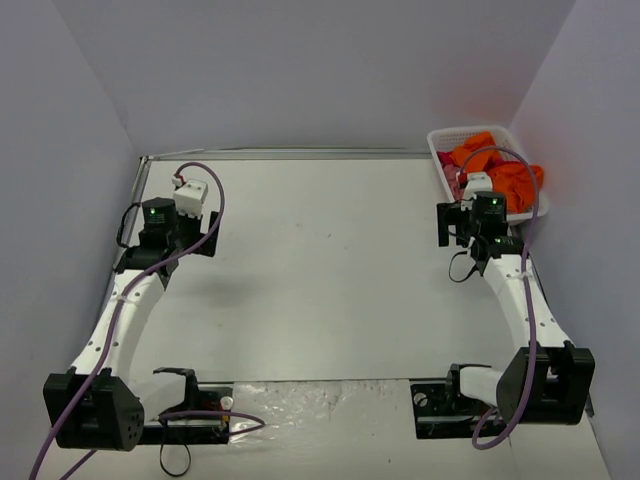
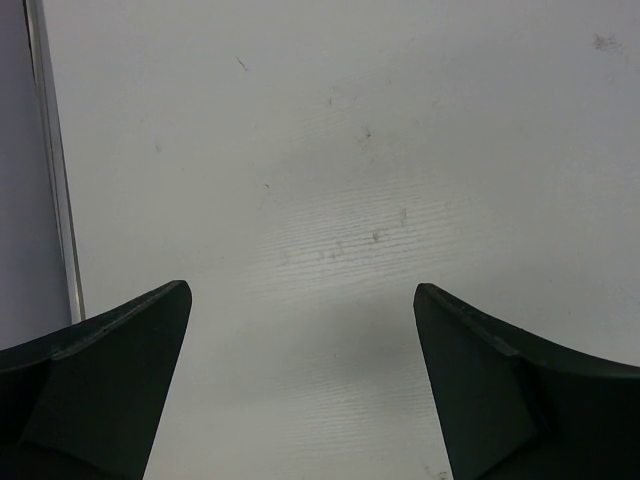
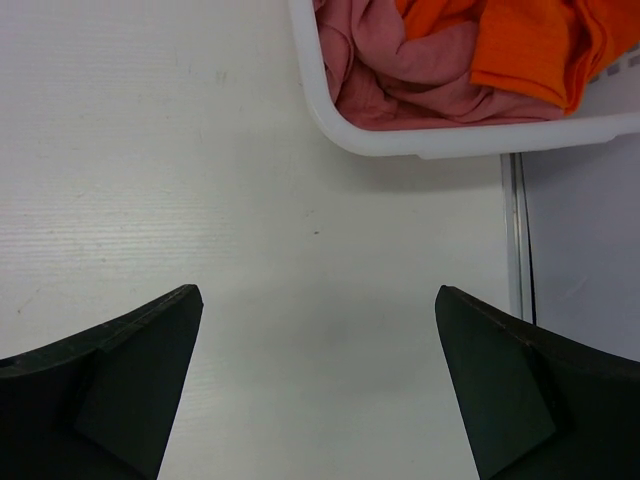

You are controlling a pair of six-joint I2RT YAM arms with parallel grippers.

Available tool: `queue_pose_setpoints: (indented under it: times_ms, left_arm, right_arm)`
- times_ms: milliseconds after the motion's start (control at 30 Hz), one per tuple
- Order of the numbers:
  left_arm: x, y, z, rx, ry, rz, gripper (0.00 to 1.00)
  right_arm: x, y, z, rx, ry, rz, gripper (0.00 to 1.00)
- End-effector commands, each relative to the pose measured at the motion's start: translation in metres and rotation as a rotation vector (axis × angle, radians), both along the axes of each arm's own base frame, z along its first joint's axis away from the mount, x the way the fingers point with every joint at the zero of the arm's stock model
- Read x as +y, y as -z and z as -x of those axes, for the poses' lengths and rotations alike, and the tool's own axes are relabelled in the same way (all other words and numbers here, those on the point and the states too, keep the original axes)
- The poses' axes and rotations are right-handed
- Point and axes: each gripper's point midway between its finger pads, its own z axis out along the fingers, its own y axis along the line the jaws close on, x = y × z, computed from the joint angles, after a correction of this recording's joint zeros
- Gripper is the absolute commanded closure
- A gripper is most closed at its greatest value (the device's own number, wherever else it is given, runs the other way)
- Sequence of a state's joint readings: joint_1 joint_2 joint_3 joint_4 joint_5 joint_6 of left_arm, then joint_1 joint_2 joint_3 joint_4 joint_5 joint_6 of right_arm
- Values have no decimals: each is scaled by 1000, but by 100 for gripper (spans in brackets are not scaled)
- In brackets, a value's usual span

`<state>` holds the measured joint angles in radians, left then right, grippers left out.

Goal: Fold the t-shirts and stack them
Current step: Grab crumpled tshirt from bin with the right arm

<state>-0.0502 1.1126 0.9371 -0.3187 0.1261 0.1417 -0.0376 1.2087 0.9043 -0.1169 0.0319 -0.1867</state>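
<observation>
Over the table (image 1: 330, 260), left end effector (image 2: 300, 287) and right end effector (image 3: 318, 290) stand open.

In the right wrist view we see only a corner of the basket (image 3: 420, 140), and the orange t-shirt (image 3: 530, 50) and pink t-shirt (image 3: 400, 70) in it run off the top edge. From above, the right arm (image 1: 515, 290) covers part of the basket's near side, and we cannot count the shirts there.

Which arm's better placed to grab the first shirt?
Right. The right tool hovers open beside the basket holding the orange shirt and pink shirt. The left tool, also open, is over bare table, far opposite.
</observation>
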Motion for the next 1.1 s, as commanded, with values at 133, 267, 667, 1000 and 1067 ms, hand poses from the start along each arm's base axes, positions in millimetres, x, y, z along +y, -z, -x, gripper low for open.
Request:
queue_pose_setpoints:
  times_ms: [133,267,667,1000,1067]
  left_arm:
    - [7,-13,-2,-39,-20,-11,6]
    - [12,-10,-3,-41,-36,-19,6]
    - [14,-10,-2,-44,-37,-20,6]
    - [9,-4,-1,-16,-10,-3,6]
    - [8,-4,0,-15,-6,0,6]
  right_arm:
    - [-42,-100,-41,-178,124,157,0]
    - [-73,-122,-67,-195,219,169,2]
    - [-96,-69,-154,-33,152,-58,4]
    - [-131,-25,-180,37,229,-97,5]
    - [-137,-15,-180,53,245,-100,5]
